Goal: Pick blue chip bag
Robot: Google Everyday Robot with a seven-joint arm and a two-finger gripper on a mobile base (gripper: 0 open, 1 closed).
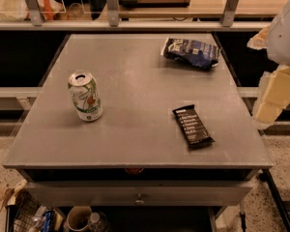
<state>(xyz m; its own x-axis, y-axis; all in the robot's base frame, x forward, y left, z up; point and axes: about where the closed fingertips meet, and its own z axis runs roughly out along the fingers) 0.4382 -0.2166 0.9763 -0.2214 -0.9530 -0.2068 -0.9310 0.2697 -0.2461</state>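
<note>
The blue chip bag (191,52) lies crumpled at the far right of the grey table (135,144); it is dark navy with white lettering and a pale left end. My gripper (274,99) hangs at the right edge of the view, beyond the table's right side, on the white arm (285,33). It is to the right of the bag and nearer to me, apart from it, and holds nothing that I can see.
A flat black bar wrapper (192,125) lies at the near right of the table. A green-and-white soda can (85,96) stands upright at the left. A metal rail (135,25) with posts runs behind the table. A drawer (137,193) sits under the front edge.
</note>
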